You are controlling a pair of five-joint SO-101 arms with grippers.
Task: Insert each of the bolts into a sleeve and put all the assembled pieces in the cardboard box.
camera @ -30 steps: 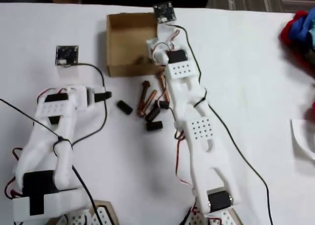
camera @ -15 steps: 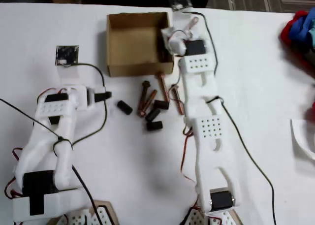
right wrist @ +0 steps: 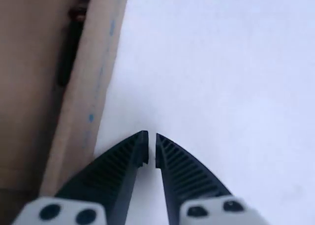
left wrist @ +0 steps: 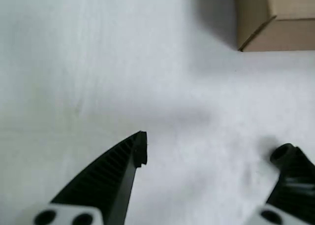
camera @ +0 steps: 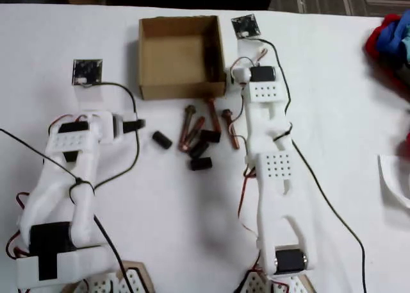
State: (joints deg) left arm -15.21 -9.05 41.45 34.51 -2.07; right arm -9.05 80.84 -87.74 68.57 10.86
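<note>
Black-fingered right end effector (right wrist: 151, 148) is hanging over the white tabletop (right wrist: 231, 62), tips pinched to a thin slit, gripping nothing. It is sitting just outside the cardboard box (right wrist: 101, 87), beside its wall and not touching it. Inside the box, one dark sleeved piece (right wrist: 68, 52) is lying along that same wall, a coppery end showing.

Left end effector (left wrist: 212, 153) is spreading wide, empty, over the tabletop, well short of the box corner.

High view: four copper bolts (camera: 213, 113) are lying loose just in front of the box, between the two arms, mixed in with three black sleeves (camera: 198, 149). A lone sleeve (camera: 162, 140) is lying apart from them, nearer the left arm. The right arm is stretching alongside the pile, close by the nearest bolt.
</note>
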